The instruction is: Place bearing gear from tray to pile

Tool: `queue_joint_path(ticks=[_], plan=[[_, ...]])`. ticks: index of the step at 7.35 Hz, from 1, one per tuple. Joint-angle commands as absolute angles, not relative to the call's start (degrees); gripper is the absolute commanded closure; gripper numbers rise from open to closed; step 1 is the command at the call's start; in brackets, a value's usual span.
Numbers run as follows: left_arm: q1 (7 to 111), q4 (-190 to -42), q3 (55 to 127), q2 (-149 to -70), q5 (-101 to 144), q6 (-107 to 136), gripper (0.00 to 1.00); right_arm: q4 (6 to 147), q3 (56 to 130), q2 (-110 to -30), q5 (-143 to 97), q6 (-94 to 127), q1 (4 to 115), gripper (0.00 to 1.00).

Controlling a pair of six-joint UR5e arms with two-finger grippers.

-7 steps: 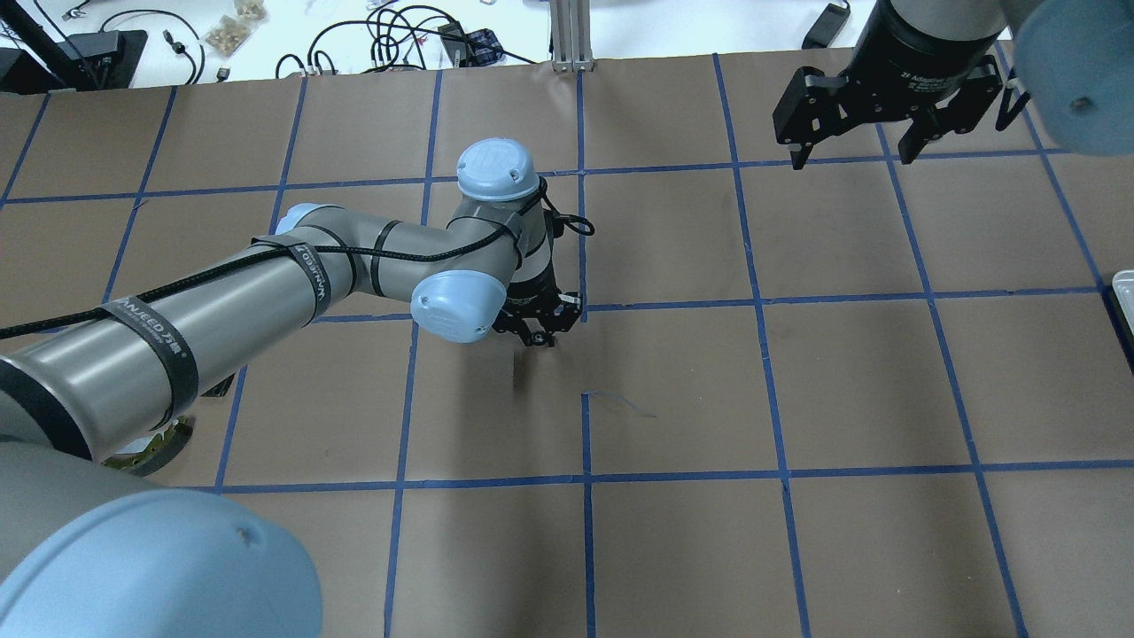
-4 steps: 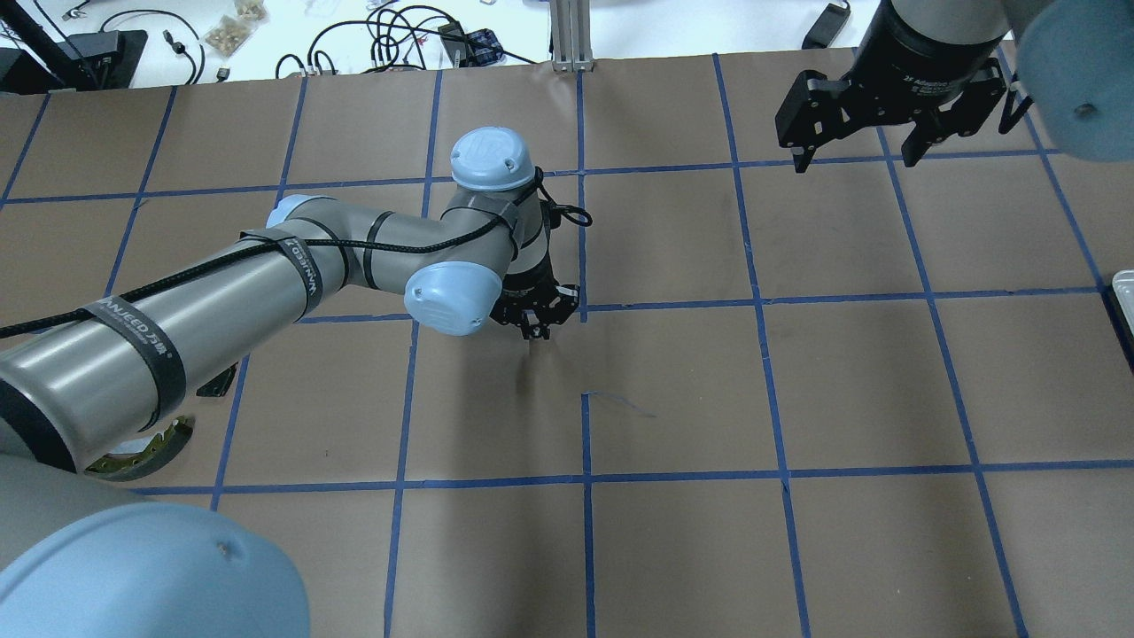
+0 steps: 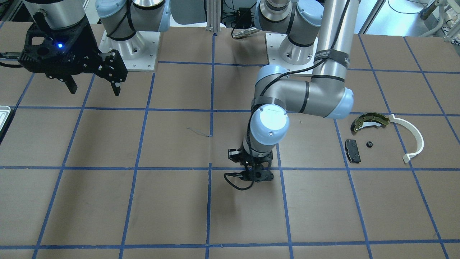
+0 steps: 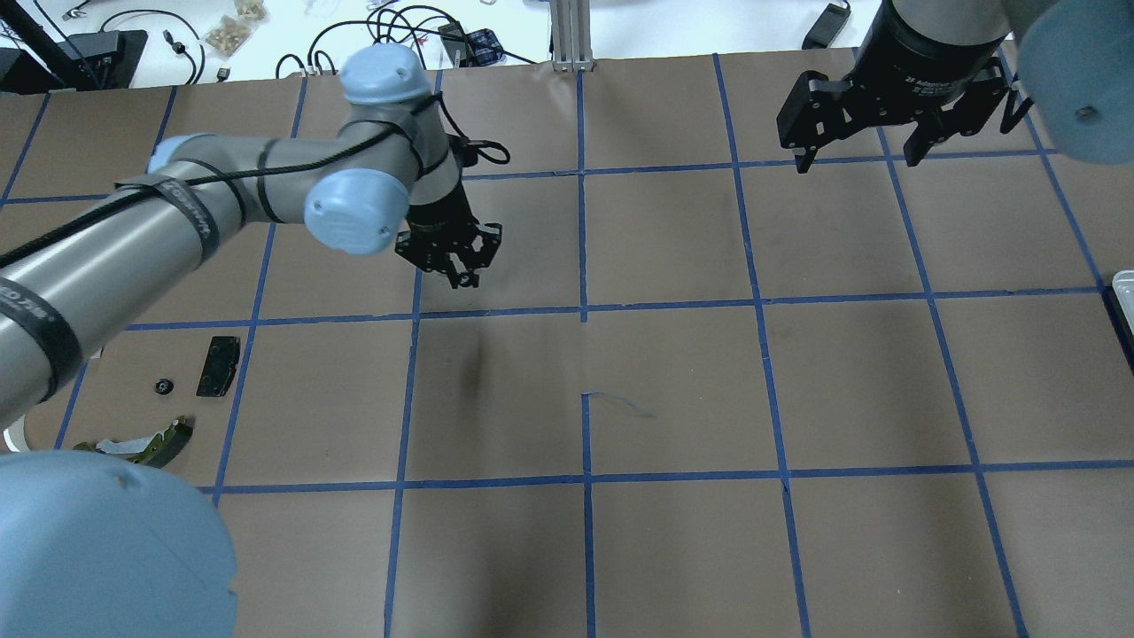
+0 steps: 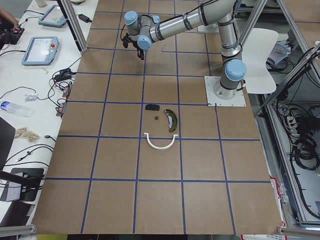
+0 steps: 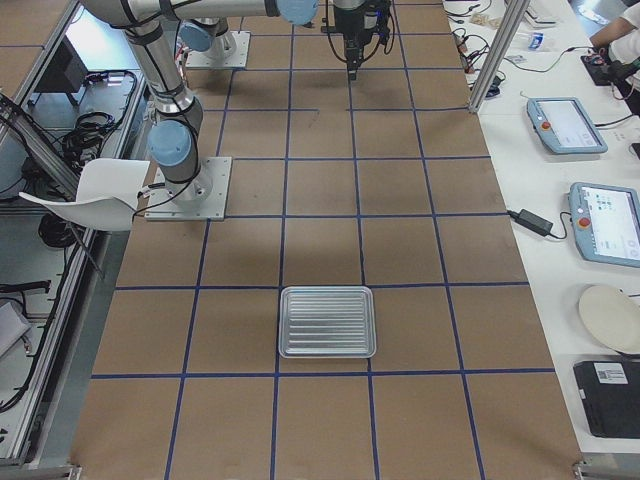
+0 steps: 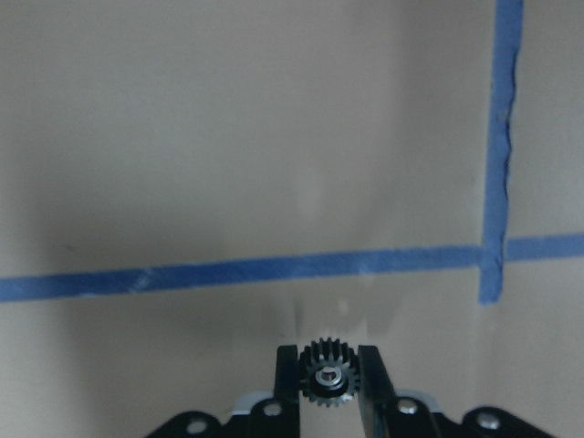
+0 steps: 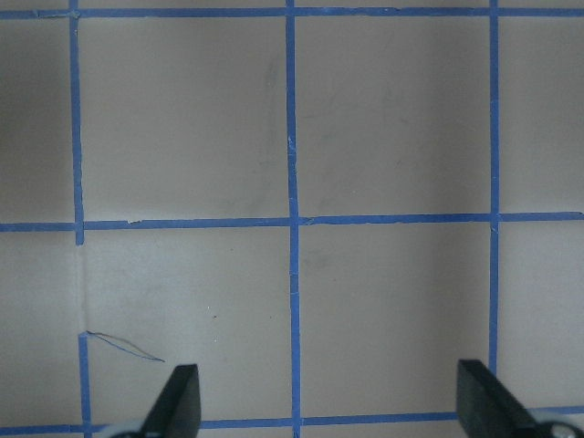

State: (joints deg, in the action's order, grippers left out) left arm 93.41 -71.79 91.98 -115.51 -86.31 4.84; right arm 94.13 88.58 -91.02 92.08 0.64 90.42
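My left gripper (image 7: 328, 365) is shut on the bearing gear (image 7: 328, 381), a small black toothed wheel, held above the brown paper near a blue tape crossing. From overhead the left gripper (image 4: 461, 273) hangs left of the table's centre. The pile lies at the left end: a black pad (image 4: 218, 365), an olive-gold brake shoe (image 4: 146, 446), a small black round part (image 4: 163, 385) and a white arc (image 3: 413, 136). The ribbed grey tray (image 6: 327, 321) sits at the right end. My right gripper (image 4: 855, 158) hovers open at the far right with nothing between its fingers (image 8: 178, 401).
The table is brown paper with a blue tape grid (image 4: 583, 306). Cables and small boxes (image 4: 399, 35) lie beyond the far edge. Tablets and a power brick (image 6: 600, 210) sit on the white bench alongside. The left arm's elbow (image 4: 350, 211) reaches over the far-left squares.
My left arm has swung left and toward the far edge, carrying the gear. The pile's black pad and round part, which the arm covered before, are now in sight. The right gripper barely moved.
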Motion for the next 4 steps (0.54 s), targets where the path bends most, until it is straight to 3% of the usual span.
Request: queue_joint_path(ticks=[1, 4], plan=[[82.66, -77.08, 90.96, -113.3, -90.32, -5.22, 1.0, 94.22, 88.59, -91.05, 92.11, 0.7, 90.35, 0.0], [68.16, -80.39, 91.32, -110.58, -100.41, -19.99, 1.0, 93.87, 88.59, -91.23, 92.11, 0.62, 90.53, 0.0]])
